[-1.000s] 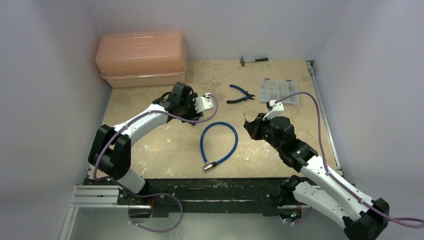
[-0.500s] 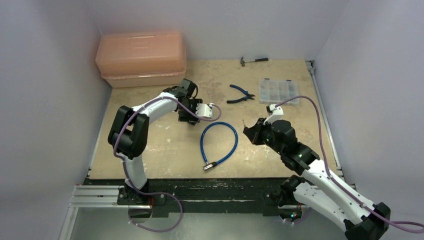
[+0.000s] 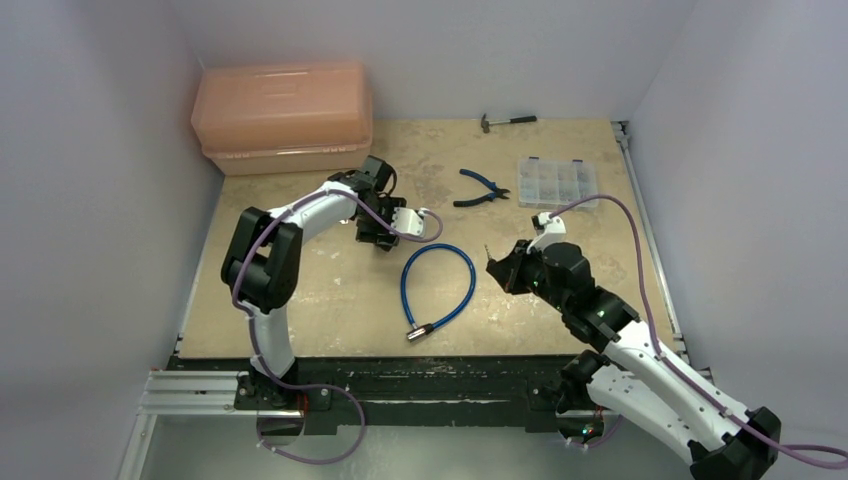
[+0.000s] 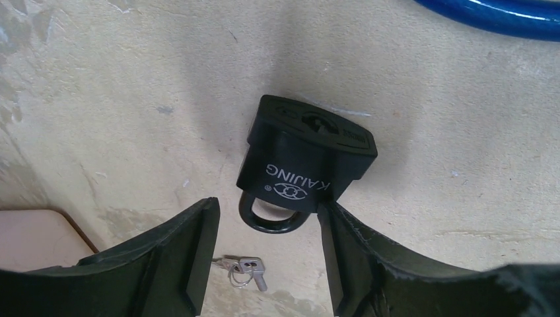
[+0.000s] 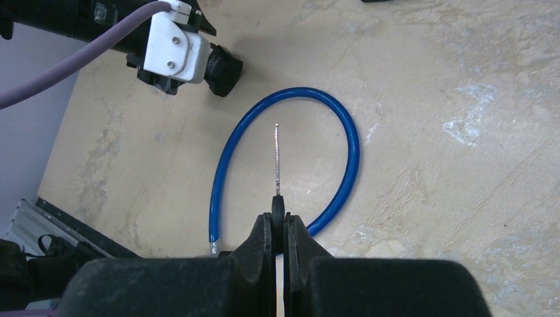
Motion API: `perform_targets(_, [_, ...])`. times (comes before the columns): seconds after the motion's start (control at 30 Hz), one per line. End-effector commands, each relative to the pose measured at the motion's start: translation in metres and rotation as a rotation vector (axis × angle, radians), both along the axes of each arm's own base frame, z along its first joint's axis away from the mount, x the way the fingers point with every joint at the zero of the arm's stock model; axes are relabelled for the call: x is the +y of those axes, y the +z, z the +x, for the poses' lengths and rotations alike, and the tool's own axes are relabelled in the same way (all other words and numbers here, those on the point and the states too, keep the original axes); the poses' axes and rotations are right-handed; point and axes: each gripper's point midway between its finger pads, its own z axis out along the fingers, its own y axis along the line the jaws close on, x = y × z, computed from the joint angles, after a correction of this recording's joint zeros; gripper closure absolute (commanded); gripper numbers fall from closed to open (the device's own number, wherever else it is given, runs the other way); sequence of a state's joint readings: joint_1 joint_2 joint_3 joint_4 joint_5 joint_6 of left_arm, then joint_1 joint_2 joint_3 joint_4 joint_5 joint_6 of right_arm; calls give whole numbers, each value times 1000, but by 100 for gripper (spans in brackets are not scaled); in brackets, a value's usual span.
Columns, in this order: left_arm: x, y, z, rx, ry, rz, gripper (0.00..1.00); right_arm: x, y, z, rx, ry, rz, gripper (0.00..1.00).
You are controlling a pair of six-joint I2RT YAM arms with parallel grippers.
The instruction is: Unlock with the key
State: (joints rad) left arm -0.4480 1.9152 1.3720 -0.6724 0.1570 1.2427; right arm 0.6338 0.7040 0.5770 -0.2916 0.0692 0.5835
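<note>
The black padlock [image 4: 307,162] lies flat on the table, its keyhole end facing away from me and its curved shackle [image 4: 271,221] pointing at my left gripper [image 4: 265,210]. That gripper is open, its fingers either side of the shackle; the right finger [image 4: 343,244] is close against the lock body's corner. My right gripper [image 5: 277,221] is shut on the black head of the key [image 5: 276,158], whose thin metal blade sticks straight out ahead, above the blue cable loop [image 5: 350,148]. In the top view the right gripper [image 3: 497,268] hovers right of the cable [image 3: 440,285] and the left gripper [image 3: 380,238] covers the padlock.
A small ring of silver keys [image 4: 245,269] lies on the table under the left gripper. An orange toolbox [image 3: 283,115] stands at the back left. Blue-handled pliers [image 3: 483,188], a clear parts organiser [image 3: 557,180] and a small hammer [image 3: 508,121] lie at the back.
The left arm folded upright and brought its gripper down over the padlock, jaws spreading a little. The right arm drifted slightly nearer with the key still held.
</note>
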Motion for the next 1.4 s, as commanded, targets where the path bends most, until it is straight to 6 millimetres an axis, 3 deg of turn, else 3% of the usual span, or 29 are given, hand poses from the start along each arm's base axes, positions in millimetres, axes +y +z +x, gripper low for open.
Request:
perform_targets(0.0, [-9,-15,-2,35,-41,-23,38,6,3,-2,-5,26,30,100])
perform_targets(0.03, [-10,-18,-2,38,-43,-21,37,6,3,-3,-4,29,31,100])
perform_targets(0.1, [-16,-20,-2,46,-46,-37,22,7,2,-3,-1,34,32,100])
perform_targets(0.13, [-19,-20,-2,49,-47,-45,19,7,2,-3,-1,35,35,100])
perform_targets(0.67, [-40,-25,-3,75,-94,-74,24,13,-7,-2,18,52,38,100])
perform_targets(0.93, [-47,-42,-13,145,-90,-52,27,14,-8,-1,23,55,33,100])
perform_targets(1.0, [-45,-46,-12,151,-75,-37,34,14,-9,-2,23,56,32,100])
perform_targets(1.13, [-46,-52,-13,173,-59,-31,63,13,-8,-2,24,54,32,100])
perform_targets(1.27, [-47,-53,-12,173,-34,-30,80,13,-7,-2,22,55,32,100])
perform_targets(1.33, [-48,-51,-10,158,-23,-33,100,13,-7,-2,22,55,32,100])
perform_targets(1.37, [-50,-48,-8,146,-20,-41,100,13,-7,-2,22,56,32,100])
